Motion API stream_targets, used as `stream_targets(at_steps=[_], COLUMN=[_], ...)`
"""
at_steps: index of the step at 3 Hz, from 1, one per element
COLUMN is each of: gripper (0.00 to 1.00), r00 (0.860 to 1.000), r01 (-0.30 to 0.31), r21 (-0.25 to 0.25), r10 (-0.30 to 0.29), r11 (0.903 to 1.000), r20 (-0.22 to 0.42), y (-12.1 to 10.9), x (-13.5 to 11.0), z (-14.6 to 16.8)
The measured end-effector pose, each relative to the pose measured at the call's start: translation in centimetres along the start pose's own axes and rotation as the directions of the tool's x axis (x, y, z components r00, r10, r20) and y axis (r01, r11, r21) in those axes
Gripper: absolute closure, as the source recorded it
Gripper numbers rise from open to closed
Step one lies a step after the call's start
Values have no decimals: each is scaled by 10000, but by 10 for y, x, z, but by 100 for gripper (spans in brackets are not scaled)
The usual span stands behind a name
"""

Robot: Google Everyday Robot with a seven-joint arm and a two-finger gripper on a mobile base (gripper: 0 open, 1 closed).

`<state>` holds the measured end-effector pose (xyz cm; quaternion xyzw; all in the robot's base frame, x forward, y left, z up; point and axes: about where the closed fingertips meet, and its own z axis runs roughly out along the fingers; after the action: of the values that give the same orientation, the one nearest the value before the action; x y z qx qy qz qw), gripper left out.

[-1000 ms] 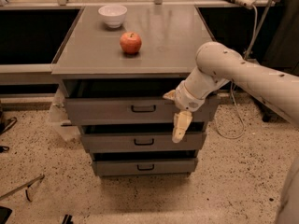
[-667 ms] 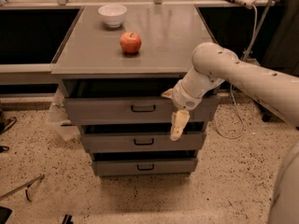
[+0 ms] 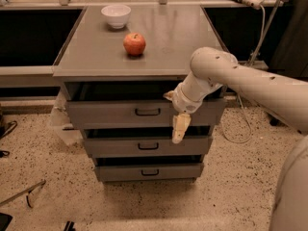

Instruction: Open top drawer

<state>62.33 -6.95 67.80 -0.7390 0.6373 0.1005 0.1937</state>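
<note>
Wide grey metal top drawer (image 3: 110, 113) with small black loop handle (image 3: 147, 111) sits directly under flat grey cabinet top (image 3: 96, 57), pulled out a little. Cream gripper (image 3: 178, 127) hangs pointing down below the cabinet top's front right, over the drawer front's lower edge; it's spread fully open. Red apple (image 3: 134, 44) and white bowl (image 3: 116, 15) are on the cabinet top.

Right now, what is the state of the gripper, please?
The gripper: fully open. It hangs in front of the top drawer, to the right of the handle.

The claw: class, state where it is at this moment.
In the camera view, the claw hangs right of centre in front of the top drawer, just right of its handle, tip near the middle drawer.
</note>
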Motion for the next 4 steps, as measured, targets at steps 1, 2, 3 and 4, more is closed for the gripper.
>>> stream_targets(at_steps=[1,2,3,4], gripper=[0,0,0,0], r00=[9987,9956,9955,9920], r01=[-367,-767,-770,-1247], r21=[-397,-1205,-1208,-2238], r10=[352,694,697,1175], r11=[9985,9897,9897,9666], r20=[-379,-636,-636,-453], y=[-8,-10,-10,10], x=[5,7,6,-6], z=[13,23,22,14])
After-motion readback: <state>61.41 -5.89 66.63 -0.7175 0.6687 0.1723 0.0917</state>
